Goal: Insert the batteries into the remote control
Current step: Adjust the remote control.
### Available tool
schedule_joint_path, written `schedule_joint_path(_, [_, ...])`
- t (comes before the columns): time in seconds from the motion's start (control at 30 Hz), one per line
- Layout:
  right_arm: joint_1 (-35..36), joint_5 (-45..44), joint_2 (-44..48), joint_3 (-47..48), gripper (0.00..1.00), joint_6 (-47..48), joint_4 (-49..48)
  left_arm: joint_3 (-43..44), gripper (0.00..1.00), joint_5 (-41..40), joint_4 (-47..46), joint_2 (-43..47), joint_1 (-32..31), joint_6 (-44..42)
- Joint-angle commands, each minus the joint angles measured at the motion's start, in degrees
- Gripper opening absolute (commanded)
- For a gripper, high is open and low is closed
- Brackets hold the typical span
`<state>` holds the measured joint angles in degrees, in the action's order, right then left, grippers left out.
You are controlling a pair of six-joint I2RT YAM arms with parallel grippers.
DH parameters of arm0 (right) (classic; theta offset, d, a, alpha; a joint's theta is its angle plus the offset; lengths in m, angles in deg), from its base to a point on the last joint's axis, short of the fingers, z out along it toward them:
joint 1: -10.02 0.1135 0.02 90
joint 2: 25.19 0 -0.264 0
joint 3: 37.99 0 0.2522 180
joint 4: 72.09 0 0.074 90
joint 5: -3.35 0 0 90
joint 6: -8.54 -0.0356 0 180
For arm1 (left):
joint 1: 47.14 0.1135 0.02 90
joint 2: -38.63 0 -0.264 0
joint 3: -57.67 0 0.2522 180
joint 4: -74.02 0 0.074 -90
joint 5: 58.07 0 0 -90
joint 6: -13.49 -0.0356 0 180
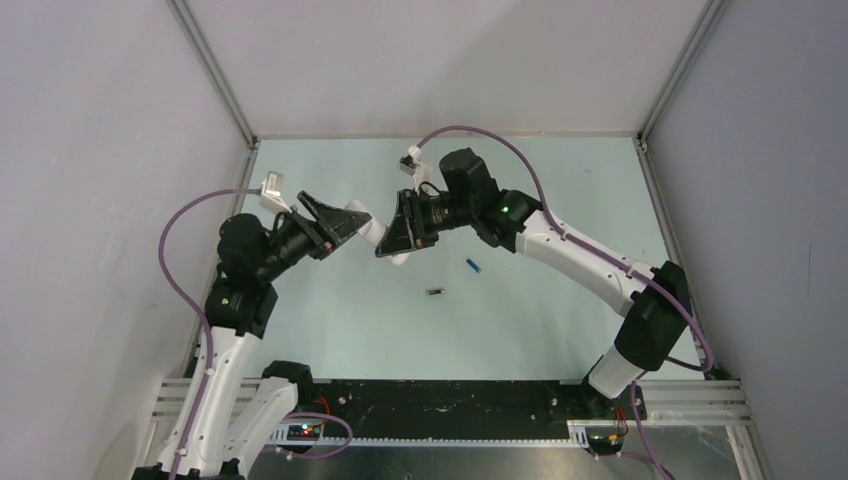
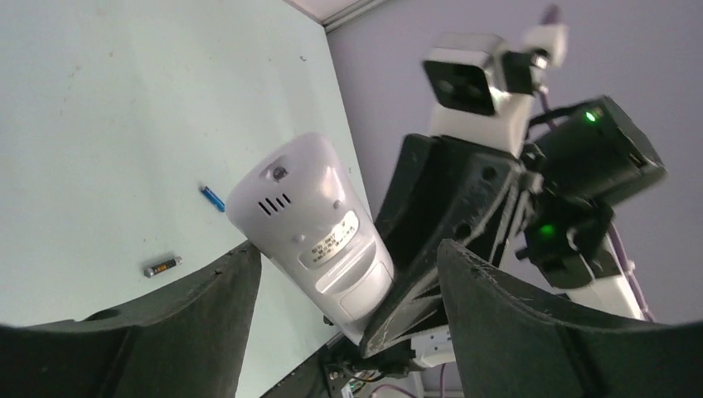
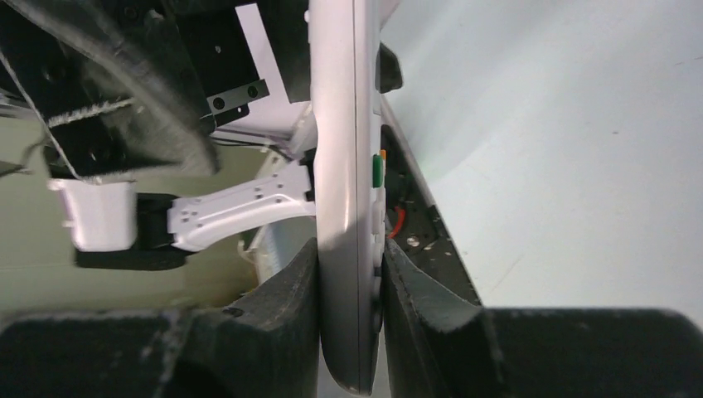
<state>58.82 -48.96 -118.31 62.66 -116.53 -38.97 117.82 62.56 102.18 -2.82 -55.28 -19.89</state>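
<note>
The white remote control (image 1: 368, 226) is held in the air above the table, between the two grippers. My right gripper (image 1: 402, 236) is shut on it; in the right wrist view the remote (image 3: 340, 166) stands edge-on, clamped between both fingers (image 3: 286, 315), with my right gripper (image 3: 350, 249) closed around it. My left gripper (image 1: 348, 224) is open, its jaws wide on either side of the remote's back face (image 2: 319, 236), which shows a label and a cover panel. In the left wrist view my left gripper (image 2: 348, 253) holds nothing. The blue battery (image 1: 473, 265) and the dark battery (image 1: 435, 292) lie on the table; both also show in the left wrist view: blue (image 2: 211, 198), dark (image 2: 162, 266).
Pale green tabletop (image 1: 540, 330) inside grey enclosure walls with aluminium corner posts (image 1: 215, 70). A black rail (image 1: 440, 400) with electronics runs along the near edge. Purple cables (image 1: 175, 235) loop off both wrists.
</note>
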Motion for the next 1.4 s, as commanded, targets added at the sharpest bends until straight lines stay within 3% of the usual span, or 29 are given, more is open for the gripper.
schedule_joint_path(0.0, [-1.5, 11.6, 2.3, -2.3, 0.2, -13.5, -11.1, 5.4, 0.79, 6.2, -2.0, 1.0, -0.1, -5.9])
schedule_joint_path(0.1, [-1.6, 15.2, 2.5, -4.4, 0.2, -20.2, -20.7, 7.2, 0.73, 10.3, -2.1, 0.0, -0.1, -6.9])
schedule_joint_path(0.3, [-1.1, 18.8, 3.1, -5.7, 0.21, -25.1, -26.6, 8.2, 0.69, 17.8, -2.1, -2.3, -0.1, -5.9])
schedule_joint_path(0.47, [0.0, 20.4, 4.3, -7.1, 0.2, -31.7, -34.2, 9.2, 0.77, 18.8, -2.1, -3.0, -0.1, -2.7])
schedule_joint_path(0.57, [0.0, 21.6, 4.4, -8.5, 0.2, -36.5, -40.5, 10.3, 0.73, 19.3, -2.1, -3.0, 0.1, -1.5])
schedule_joint_path(0.87, [-3.5, 26.9, 4.2, -11.5, 0.2, -39.2, -46.8, 9.5, 0.61, 22.0, -2.1, -2.5, 2.0, -2.5])
schedule_joint_path(1.23, [-5.2, 33.6, 2.0, -14.7, 0.23, -45.4, -58.9, 10.9, 0.61, 24.9, -2.1, -5.3, 3.6, -2.3])
schedule_joint_path(1.37, [-4.7, 35.4, -0.5, -15.0, 0.23, -52.8, -68.4, 9.3, 0.62, 25.8, -2.1, -5.3, 3.6, -2.4])
